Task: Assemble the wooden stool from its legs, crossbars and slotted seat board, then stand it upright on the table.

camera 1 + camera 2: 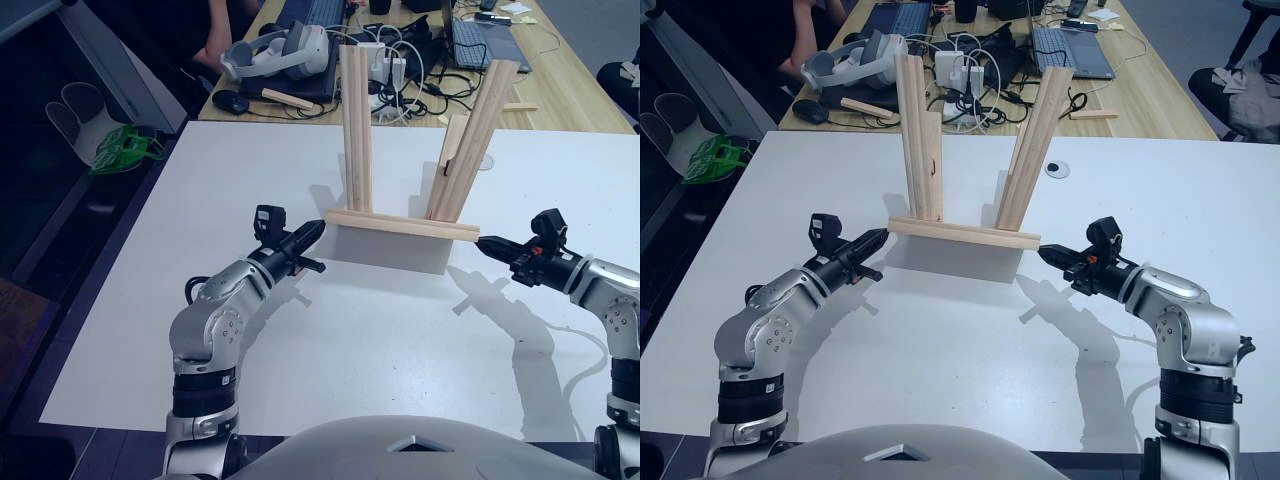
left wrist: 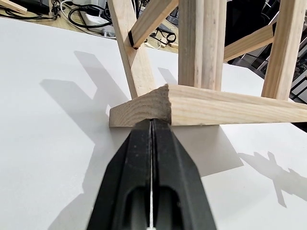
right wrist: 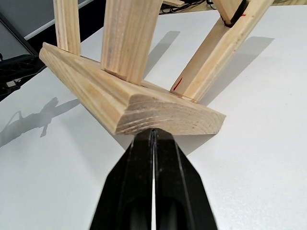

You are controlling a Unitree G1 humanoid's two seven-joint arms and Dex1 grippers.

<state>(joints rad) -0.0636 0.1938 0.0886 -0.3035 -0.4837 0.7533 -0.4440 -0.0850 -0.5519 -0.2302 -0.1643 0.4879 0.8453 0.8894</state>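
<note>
Our left gripper has its fingers pressed together with nothing between them, the tips touching one end of the seat board. Our right gripper is likewise closed and empty, its tips against the opposite end. Between them the stool is held upside down, legs pointing up, above the white table. The board rides well clear of the tabletop, its shadow cast below it.
</note>
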